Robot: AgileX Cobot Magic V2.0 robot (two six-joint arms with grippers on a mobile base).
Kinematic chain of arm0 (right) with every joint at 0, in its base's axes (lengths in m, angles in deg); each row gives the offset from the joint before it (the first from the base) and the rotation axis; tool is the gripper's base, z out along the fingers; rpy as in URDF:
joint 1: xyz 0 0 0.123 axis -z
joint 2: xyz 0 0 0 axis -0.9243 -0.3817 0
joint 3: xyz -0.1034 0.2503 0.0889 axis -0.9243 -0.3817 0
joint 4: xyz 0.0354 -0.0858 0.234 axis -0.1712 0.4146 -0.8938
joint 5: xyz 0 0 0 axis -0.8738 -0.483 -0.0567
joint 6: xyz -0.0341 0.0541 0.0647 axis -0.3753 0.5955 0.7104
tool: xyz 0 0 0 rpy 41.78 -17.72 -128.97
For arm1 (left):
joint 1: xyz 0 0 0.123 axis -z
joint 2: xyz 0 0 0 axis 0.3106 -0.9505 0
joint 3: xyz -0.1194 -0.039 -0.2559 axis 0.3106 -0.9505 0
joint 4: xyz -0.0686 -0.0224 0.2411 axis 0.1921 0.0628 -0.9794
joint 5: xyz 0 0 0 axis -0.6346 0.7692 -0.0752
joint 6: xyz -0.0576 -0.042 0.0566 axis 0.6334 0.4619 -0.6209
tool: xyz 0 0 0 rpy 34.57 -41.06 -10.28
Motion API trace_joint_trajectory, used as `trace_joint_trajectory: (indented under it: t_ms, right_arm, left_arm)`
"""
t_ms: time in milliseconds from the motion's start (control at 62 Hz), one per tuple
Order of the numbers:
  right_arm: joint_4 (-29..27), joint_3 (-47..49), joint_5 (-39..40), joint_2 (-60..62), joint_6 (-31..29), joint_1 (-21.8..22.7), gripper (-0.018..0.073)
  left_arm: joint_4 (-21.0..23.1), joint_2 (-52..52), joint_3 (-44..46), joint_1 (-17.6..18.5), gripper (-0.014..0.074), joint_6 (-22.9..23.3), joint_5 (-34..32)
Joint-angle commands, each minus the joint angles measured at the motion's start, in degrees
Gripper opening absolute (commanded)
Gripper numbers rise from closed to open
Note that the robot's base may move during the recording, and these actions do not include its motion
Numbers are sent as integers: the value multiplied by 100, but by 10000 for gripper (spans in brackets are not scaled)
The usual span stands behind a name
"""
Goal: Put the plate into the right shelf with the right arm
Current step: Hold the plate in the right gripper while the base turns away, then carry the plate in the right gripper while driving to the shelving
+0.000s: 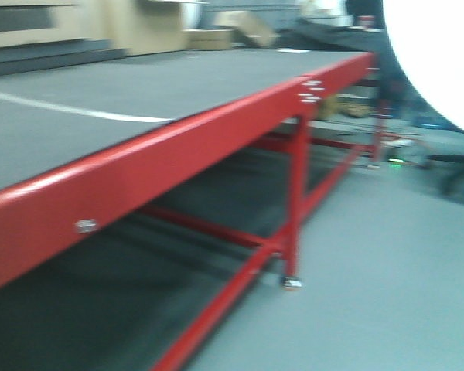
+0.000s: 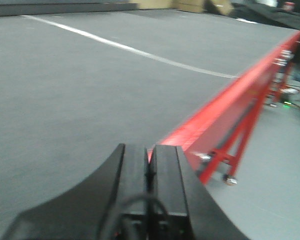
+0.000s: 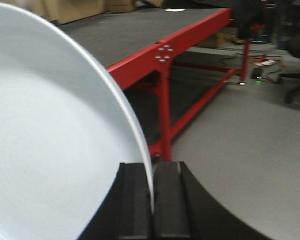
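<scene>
Beyond plate [image 3: 50, 140], red table [image 3: 190, 36], grey floor [image 3: 250, 150]

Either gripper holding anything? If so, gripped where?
Right gripper is shut on the plate, pinching it at the rim. Left gripper is shut and holds nothing.

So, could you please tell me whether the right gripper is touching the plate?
Touching. The right wrist view shows the rim of the plate pinched between the jaws of the right gripper.
</scene>
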Motion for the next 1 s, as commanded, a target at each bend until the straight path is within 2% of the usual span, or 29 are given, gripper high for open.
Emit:
trace_joint_trajectory:
  t_ms: [0, 984]
  right_arm:
    - [52, 170, 483, -37, 8, 45, 54]
    - [52, 170, 483, -37, 8, 45, 54]
  left_arm:
    - [47, 59, -59, 11, -128, 40, -516]
    - [47, 59, -59, 11, -128, 40, -516]
